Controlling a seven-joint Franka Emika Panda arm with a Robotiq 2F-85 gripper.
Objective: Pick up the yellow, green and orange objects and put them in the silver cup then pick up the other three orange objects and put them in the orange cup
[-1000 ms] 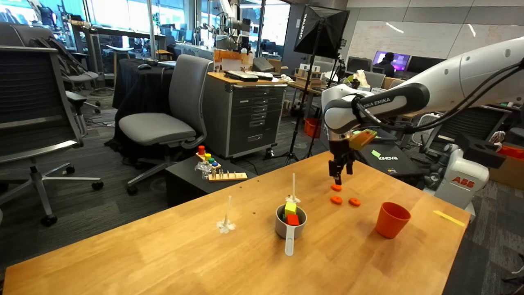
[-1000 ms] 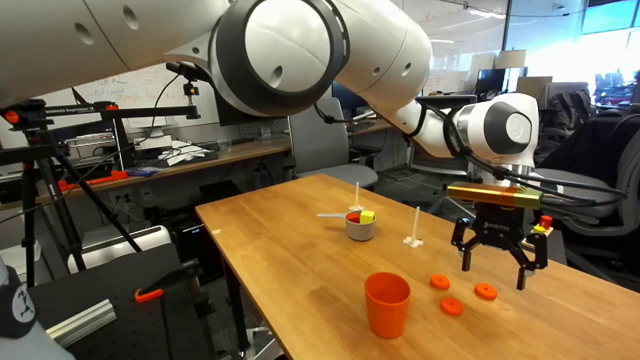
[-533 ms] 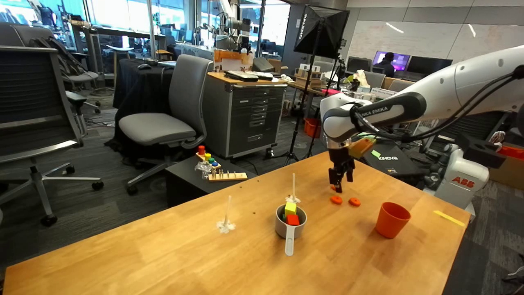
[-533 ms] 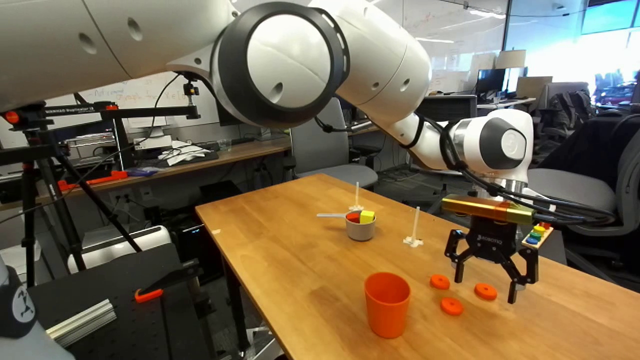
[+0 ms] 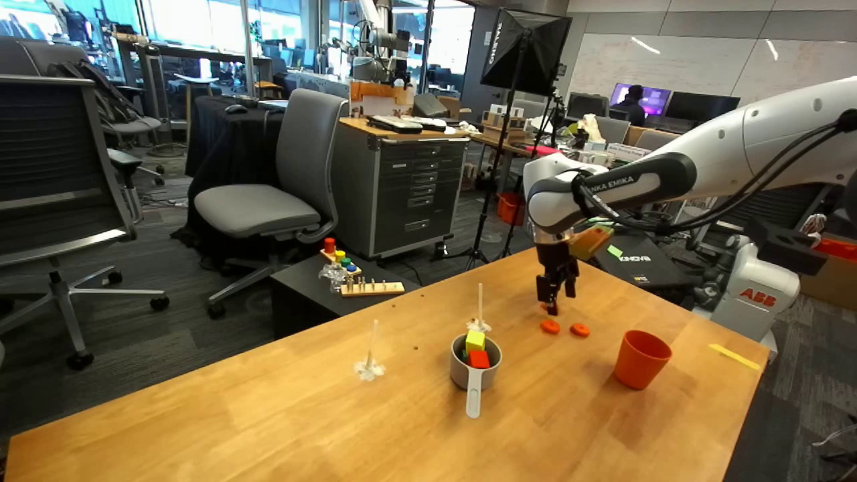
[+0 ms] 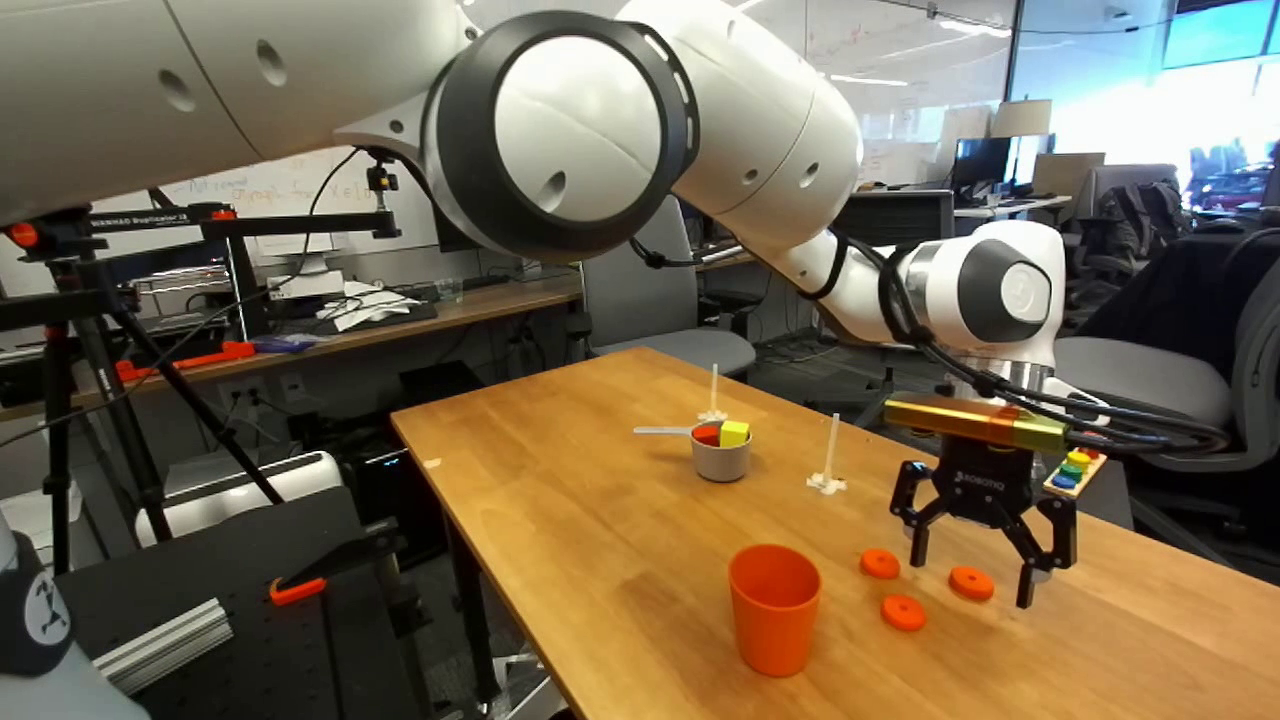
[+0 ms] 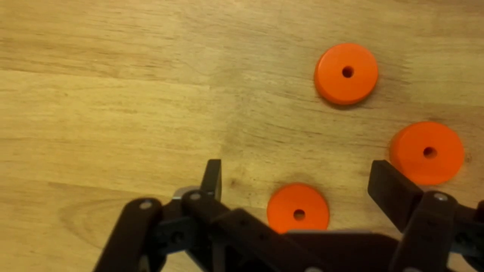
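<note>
We have claw (image 7: pixel 297 172) wide open, nothing held, over one of three orange discs (image 7: pixel 298 199) on counter (image 5: pixel 415 405). In an exterior view, orange cup (image 5: pixel 639 369) stands toward counter's right corner; silver cup (image 6: pixel 721 463) holds yellow block (image 5: pixel 475 340), red block (image 5: pixel 479 360), mostly hidden green piece (image 5: pixel 464 355).

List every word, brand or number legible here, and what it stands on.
"ROBOTIQ": the gripper
"NKA EMIKA": the robot arm; its start is hidden
"ABB": the white machine
"KINOVA": the black case
"WANHAO Duplicator": the black frame; its ending is unclear
Too blurred or small to read: sideways lettering on the softbox, handwriting on the whiteboard. No number is clearly legible.
</note>
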